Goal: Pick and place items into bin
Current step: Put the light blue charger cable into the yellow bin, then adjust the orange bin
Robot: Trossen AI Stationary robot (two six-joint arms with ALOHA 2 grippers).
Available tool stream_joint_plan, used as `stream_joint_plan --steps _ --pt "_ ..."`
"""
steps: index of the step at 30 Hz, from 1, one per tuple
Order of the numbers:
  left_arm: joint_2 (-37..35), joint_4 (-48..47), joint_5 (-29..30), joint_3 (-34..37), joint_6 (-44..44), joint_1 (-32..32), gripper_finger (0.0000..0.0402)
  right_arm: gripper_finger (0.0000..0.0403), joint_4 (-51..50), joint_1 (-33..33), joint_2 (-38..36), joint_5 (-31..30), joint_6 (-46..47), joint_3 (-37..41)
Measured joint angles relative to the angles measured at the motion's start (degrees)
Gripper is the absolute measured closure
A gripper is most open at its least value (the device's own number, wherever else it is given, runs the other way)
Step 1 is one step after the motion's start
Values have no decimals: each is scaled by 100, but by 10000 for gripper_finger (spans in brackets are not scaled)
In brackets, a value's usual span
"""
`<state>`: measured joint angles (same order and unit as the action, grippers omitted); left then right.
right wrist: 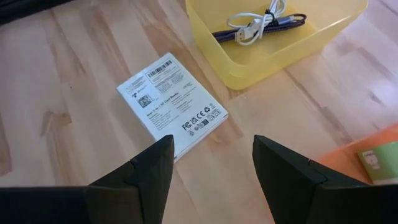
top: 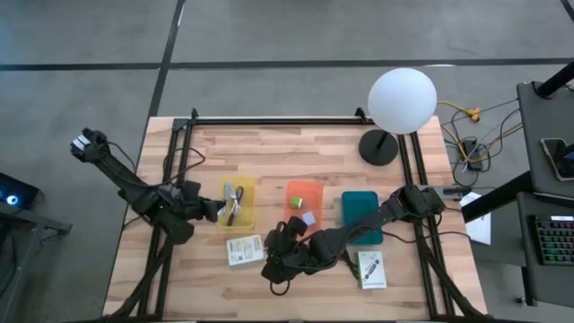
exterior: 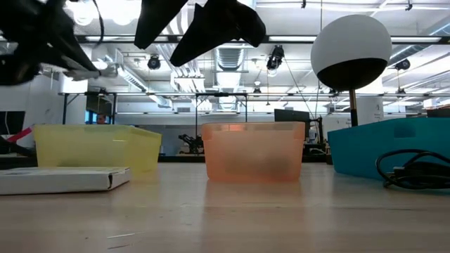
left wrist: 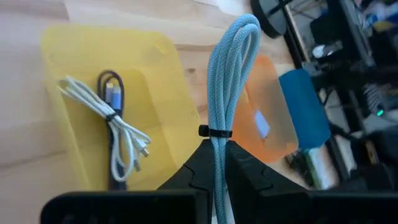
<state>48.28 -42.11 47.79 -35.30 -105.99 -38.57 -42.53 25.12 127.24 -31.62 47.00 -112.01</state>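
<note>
My left gripper (left wrist: 214, 149) is shut on a bundled light-blue cord (left wrist: 227, 74) and hangs at the left rim of the yellow bin (top: 238, 203). In that bin lie a white cord (left wrist: 118, 127) and a dark cord (left wrist: 111, 93). My right gripper (right wrist: 211, 146) stands open above the table, just short of a white printed packet (right wrist: 171, 102) that lies flat on the wood. Nothing is between its fingers. A second white packet (top: 370, 269) lies near the table's front right. My left gripper pinches the light-blue cord bundle between its two fingers, right at the black tie (left wrist: 214, 132) around it. The cord runs along the fingers, and its looped end (left wrist: 245, 28) sticks out past the tips. It is lifted clear, over the yellow bin.
An orange bin (top: 305, 203) with a green cube (right wrist: 376, 158) and a pale one stands in the middle, with a teal bin (top: 361, 215) to its right. A white globe lamp (top: 402, 99) stands at the far right. A black cord (exterior: 415, 169) lies in front of the teal bin.
</note>
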Motion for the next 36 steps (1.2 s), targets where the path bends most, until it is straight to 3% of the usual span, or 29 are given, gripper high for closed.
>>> stream_joint_plan --steps 4,11,16,28,36 --pt "-280 1351 -208 770 31 550 391 200 -1 0 0 1 215 0" --pt "-452 2480 -576 1709 -1197 1126 390 200 -21 92 0 4 576 2" --pt "-209 2525 -647 1621 -1188 1126 358 200 -56 144 0 8 665 2" --pt "321 2527 -664 1358 -990 1120 227 200 -67 149 0 4 565 4" --pt "73 2549 -677 893 572 1109 212 200 -119 149 0 4 405 4"
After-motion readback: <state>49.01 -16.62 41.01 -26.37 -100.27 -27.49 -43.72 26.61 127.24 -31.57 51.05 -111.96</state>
